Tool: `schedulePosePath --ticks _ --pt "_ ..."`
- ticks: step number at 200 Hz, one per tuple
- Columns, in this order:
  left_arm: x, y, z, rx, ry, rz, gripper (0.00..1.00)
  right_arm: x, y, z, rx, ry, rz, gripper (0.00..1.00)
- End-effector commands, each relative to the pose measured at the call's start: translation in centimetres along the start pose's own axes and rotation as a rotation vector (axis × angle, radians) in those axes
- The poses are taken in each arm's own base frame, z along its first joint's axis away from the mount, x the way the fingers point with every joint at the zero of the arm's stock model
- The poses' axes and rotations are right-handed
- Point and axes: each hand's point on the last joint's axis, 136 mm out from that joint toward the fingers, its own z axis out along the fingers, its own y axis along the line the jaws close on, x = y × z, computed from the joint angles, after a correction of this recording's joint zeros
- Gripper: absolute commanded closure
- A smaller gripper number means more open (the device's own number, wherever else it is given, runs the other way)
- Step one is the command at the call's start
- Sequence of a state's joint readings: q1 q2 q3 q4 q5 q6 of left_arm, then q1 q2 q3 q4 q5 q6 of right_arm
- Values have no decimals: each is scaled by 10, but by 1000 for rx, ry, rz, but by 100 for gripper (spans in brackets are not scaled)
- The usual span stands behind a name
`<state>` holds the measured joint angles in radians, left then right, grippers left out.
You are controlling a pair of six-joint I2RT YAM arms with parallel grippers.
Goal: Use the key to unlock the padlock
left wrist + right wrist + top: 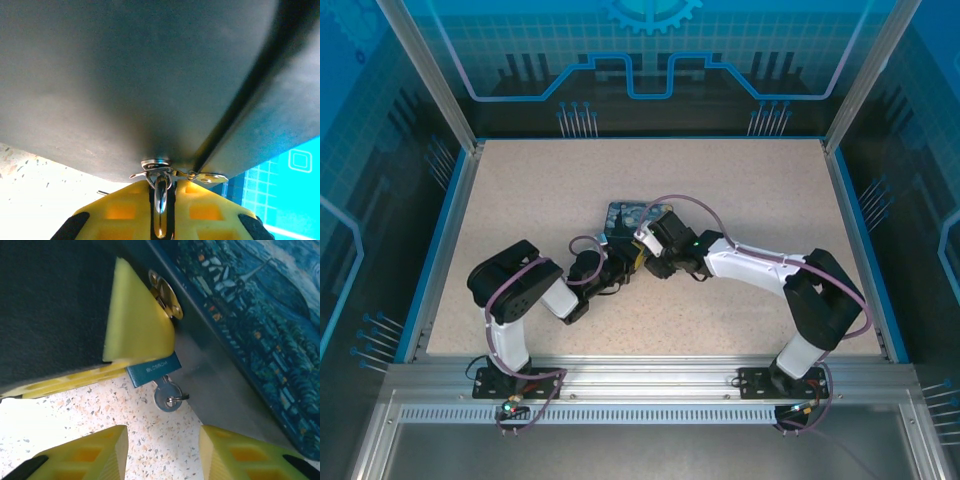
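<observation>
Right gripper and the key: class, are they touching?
Apart. The right wrist view shows the key hanging from the blue padlock, with speckled table visible between it and both fingers of the open right gripper.

Speckled beige tbl (740,190); blue swirl-painted box (260,315) sits on it, just beyond right gripper (162,437) jaws, fwd-left.

Padlock (152,369) blue; key (165,396) silver; box (260,325) dark blue, swirl-painted; table (150,440) beige, speckled; right gripper fingers (95,450) yellow.
</observation>
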<state>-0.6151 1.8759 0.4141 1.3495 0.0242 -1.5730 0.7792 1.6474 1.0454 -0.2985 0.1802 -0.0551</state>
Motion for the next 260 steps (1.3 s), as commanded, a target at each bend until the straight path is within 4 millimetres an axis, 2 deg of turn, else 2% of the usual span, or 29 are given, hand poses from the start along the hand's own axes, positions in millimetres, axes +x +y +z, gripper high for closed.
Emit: schedulePosePath --ticks 1,127,195,228,260 --pt "2 -12 2 47 20 -18 100 -15 3 -6 23 -80 -62 58" --pt "2 -13 2 51 24 -23 100 -7 6 16 28 -13 -100 60" --pt "3 -12 2 48 30 -25 100 -23 1 20 47 -34 -93 71" --pt "3 -13 2 49 30 -24 100 -24 2 21 36 -31 -88 84" --pt "3 -11 2 46 30 -24 100 -26 9 13 -14 -49 -63 91"
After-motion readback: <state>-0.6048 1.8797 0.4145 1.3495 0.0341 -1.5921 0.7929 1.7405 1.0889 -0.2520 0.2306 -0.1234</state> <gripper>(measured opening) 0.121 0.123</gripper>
